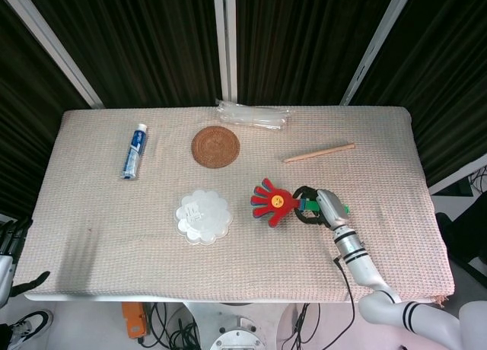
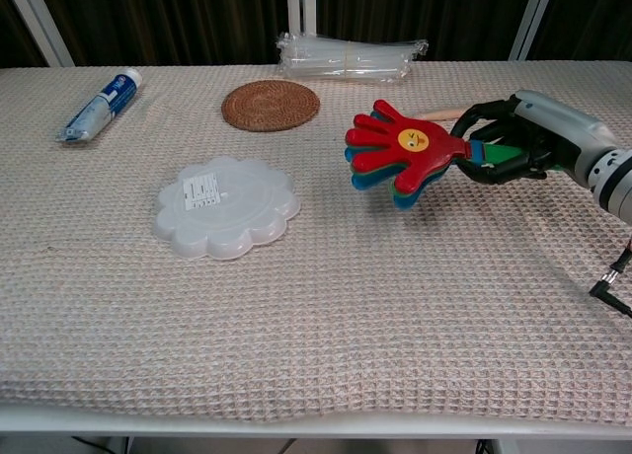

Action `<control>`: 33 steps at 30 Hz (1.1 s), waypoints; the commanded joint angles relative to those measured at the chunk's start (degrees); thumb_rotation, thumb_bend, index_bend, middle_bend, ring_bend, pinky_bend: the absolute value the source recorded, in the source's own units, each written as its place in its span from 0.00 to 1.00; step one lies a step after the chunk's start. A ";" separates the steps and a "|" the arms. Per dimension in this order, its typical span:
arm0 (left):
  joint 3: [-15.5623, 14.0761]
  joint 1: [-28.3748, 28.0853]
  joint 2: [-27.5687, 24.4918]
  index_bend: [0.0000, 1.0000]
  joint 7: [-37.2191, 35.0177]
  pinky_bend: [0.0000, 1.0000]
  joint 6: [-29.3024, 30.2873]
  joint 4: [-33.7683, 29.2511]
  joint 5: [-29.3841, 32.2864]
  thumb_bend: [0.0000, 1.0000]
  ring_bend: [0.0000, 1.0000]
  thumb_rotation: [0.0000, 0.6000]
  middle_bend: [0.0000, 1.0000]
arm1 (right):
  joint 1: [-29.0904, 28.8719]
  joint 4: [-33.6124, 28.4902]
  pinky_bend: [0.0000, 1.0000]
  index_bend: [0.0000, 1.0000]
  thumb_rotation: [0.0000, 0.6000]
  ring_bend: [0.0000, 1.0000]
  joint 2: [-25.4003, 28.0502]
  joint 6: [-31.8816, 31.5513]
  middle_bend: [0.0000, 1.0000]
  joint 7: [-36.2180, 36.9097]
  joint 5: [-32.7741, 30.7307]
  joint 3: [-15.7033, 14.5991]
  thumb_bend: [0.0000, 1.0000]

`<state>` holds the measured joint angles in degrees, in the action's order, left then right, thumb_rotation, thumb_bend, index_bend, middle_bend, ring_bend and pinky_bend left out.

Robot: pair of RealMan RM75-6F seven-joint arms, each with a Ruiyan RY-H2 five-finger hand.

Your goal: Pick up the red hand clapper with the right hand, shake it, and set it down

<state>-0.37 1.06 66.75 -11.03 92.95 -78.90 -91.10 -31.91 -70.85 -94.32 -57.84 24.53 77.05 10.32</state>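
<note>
Nearest the robot there's just the woven table cover (image 2: 296,355), and at the near left edge of the head view a bit of dark left hand (image 1: 9,236) held above the table level — can't tell if its fingers are apart or curled, too little of it shows. Moving in, the white scalloped lid (image 2: 225,206) sits left of center, and on the right side is where the action is: the right hand (image 2: 513,138) has its dark fingers wrapped around the green handle of the red hand clapper (image 2: 403,156), so it's clearly gripping it. The clapper sticks out to the left of the hand, long axis running roughly left-right, palms fanned toward the middle of the table and tilted a little, with the blue and green layers peeking out under the red one. In the chest view it looks low over the cloth, but I can't say for sure whether the tips are touching it. My read is this is either mid-shake or the start of the set-down, and what matters next is simple — the clapper is already in the right hand and pointing away from it to the left, so putting it down means lowering it flat along that same line and letting go. Further back: the round woven coaster (image 2: 271,105), the toothpaste tube (image 2: 99,106) far left, a wooden stick (image 1: 319,152) behind the hand, and the clear plastic packet (image 2: 348,55) at the far edge.
</note>
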 commanded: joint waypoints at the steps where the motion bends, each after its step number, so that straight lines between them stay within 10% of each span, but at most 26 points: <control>1: 0.01 -0.04 0.01 0.04 0.01 0.03 -0.05 -0.01 -0.01 0.10 0.00 1.00 0.02 | -2.21 -1.06 0.10 0.03 1.00 0.03 3.82 6.46 0.10 -11.19 -1.11 -2.59 0.02; 10: 0.10 -0.01 -0.23 0.04 0.15 0.03 0.21 -0.30 -0.07 0.10 0.00 1.00 0.02 | -1.37 -8.02 0.00 0.00 1.00 0.00 7.42 3.89 0.00 -18.76 -4.45 -0.91 0.00; 19: 0.11 0.08 -0.09 0.04 0.32 0.03 0.24 -0.29 0.02 0.10 0.00 1.00 0.02 | 9.14 -18.13 0.00 0.00 1.00 0.00 18.13 -19.72 0.00 -22.00 11.15 -5.65 0.00; 33: 0.33 -0.48 -1.40 0.04 2.33 0.03 -0.20 -2.23 -0.19 0.10 0.00 1.00 0.02 | 27.27 -6.81 0.00 0.00 1.00 0.00 17.42 -39.33 0.00 -29.47 13.31 -12.06 0.00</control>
<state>-0.05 0.61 65.37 -8.71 92.78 -81.11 -91.31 -6.19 -79.36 -75.97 -96.38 -3.95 91.23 -1.21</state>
